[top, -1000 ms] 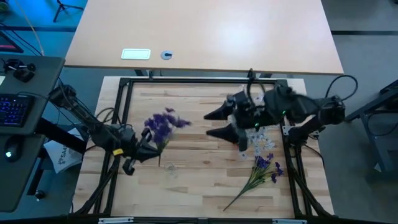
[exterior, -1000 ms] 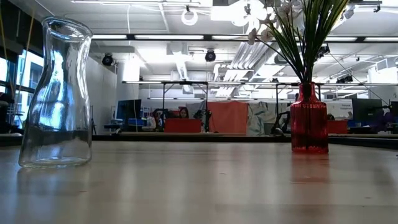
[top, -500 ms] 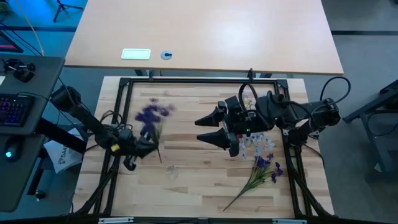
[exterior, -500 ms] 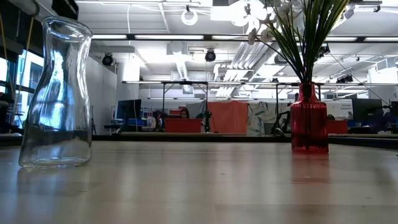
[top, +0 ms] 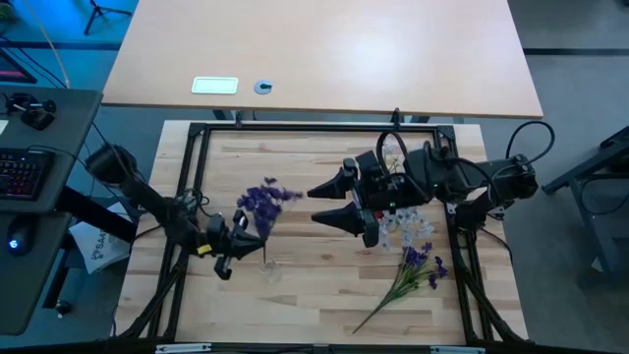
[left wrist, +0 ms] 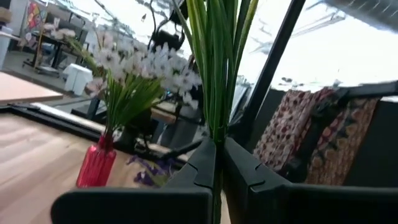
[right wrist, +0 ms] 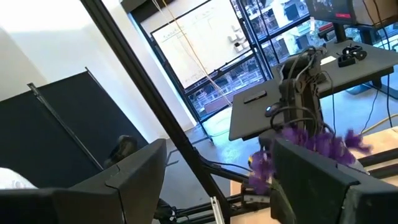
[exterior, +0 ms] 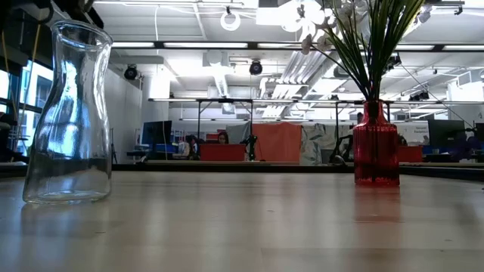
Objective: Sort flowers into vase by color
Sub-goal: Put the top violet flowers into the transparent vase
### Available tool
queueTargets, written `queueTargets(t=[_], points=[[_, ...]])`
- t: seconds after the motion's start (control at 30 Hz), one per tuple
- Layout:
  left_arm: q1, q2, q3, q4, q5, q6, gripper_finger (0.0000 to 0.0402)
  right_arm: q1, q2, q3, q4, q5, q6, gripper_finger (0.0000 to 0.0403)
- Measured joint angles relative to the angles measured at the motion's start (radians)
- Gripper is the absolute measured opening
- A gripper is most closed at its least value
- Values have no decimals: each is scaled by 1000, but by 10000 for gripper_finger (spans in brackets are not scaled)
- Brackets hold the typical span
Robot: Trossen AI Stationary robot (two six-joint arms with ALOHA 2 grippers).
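My left gripper (top: 244,236) (left wrist: 219,148) is shut on a purple-blossomed sprig (top: 262,200), raised beside the clear glass vase (top: 267,266) (exterior: 68,113). My right gripper (top: 314,205) (right wrist: 217,171) hangs open in the air right of that sprig (right wrist: 311,146), fingers pointing left, touching nothing. Behind it the red vase (exterior: 376,143) (left wrist: 96,165) stands upright and holds the white-blossomed sprigs (left wrist: 143,65) (exterior: 355,30). A second purple sprig (top: 408,273) lies flat on the table near the right front. My left gripper pinches the sprig's green stem (left wrist: 217,134) between its two fingers, which lie across it and come level from the table's left. The sprig is lifted clear and stands roughly upright, blossoms above the fingers. Its lower stem (top: 263,251) hangs toward the clear vase.
A black metal frame (top: 314,128) borders the wooden work surface. The middle and near-left boards (top: 314,295) are bare wood. A larger pale table (top: 324,49) lies beyond the far edge, and a keyboard desk (top: 25,167) stands at the left.
My left gripper has moved toward the table's right, nearer the clear vase. The purple sprig swung left with it and then back, and now stands closer to the vase. My right gripper has shifted a little to the left, still open.
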Motion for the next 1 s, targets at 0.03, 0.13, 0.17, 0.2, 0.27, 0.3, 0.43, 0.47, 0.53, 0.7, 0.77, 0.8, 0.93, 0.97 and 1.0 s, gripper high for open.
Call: queueTargets(t=[0.03, 0.13, 0.17, 0.2, 0.27, 0.3, 0.43, 0.47, 0.53, 0.7, 0.77, 0.8, 0.93, 0.97, 1.0], points=[[0, 12, 1, 1, -7, -1, 0, 0, 0, 0, 0, 0, 0, 287], [0, 32, 1, 8, -10, 4, 0, 0, 0, 0, 0, 0, -13, 287], [0, 36, -1, 8, -10, 10, 0, 0, 0, 0, 0, 0, -22, 287], [-1, 38, -2, 4, -9, 16, 0, 0, 0, 0, 0, 0, -26, 287], [-2, 39, -2, -20, 8, 32, 0, -2, 0, 0, 0, -1, -27, 287], [-2, 39, -2, -43, 27, 33, 0, -6, 0, 0, 0, -1, -27, 287], [-2, 40, -2, -143, 108, 32, 3, -20, 0, 0, 0, -1, -27, 287], [-2, 40, -2, -157, 132, 27, 4, -23, 0, 0, 0, -1, -26, 287], [-2, 40, -2, -164, 166, 29, 4, -31, 0, 0, 0, -1, -27, 287], [-2, 40, -2, -165, 175, 29, 5, -46, 0, 0, 0, -1, -26, 287], [1, 40, -2, -166, 161, 28, 5, -49, 0, 0, 0, -1, -20, 287], [2, 40, -2, -168, 152, 28, 6, -51, 0, 0, 0, -1, -18, 287], [2, 40, -2, -178, 136, 28, 25, -53, 0, 1, 0, -1, -16, 287], [2, 40, -2, -178, 135, 28, 34, -53, 0, 1, 0, -1, -14, 287], [2, 40, -2, -179, 134, 28, 44, -53, 0, 1, 0, 0, -7, 287]])
